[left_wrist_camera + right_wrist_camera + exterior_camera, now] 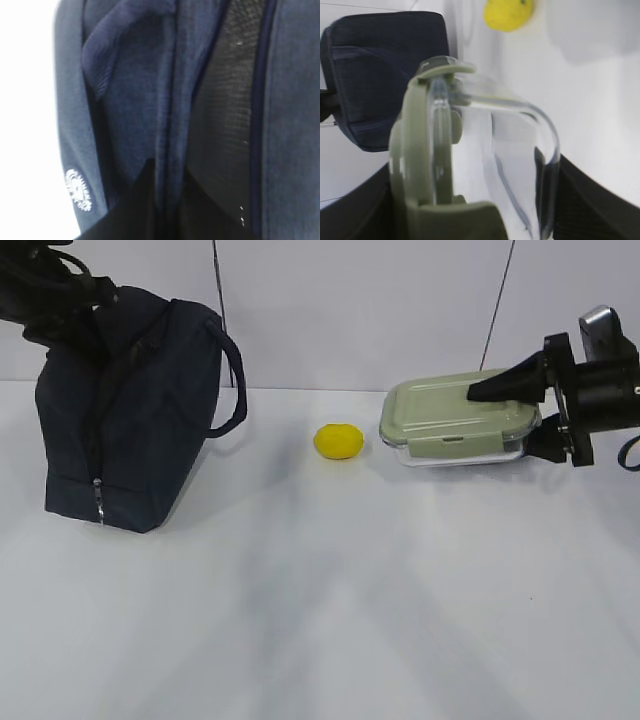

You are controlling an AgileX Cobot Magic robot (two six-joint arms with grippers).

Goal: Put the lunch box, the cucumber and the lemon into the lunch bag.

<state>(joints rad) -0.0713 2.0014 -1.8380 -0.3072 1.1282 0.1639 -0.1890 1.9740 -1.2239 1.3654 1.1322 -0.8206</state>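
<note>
— What's around the work area?
— I see a white table [320, 620] under even light, soft shadows on it. At twelve o'clock, a pale wall [350, 310] crossed by two thin dark cables [218, 300].

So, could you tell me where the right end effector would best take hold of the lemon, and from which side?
Probably across the lemon's short middle, from above. It lies free on the table, long axis sideways, with bare gaps to the lunch bag and lunch box, so the fingers should fit front and back.

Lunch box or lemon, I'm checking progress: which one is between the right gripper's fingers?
The lunch box: the right gripper straddles its right end. The lemon lies apart, untouched.
</note>
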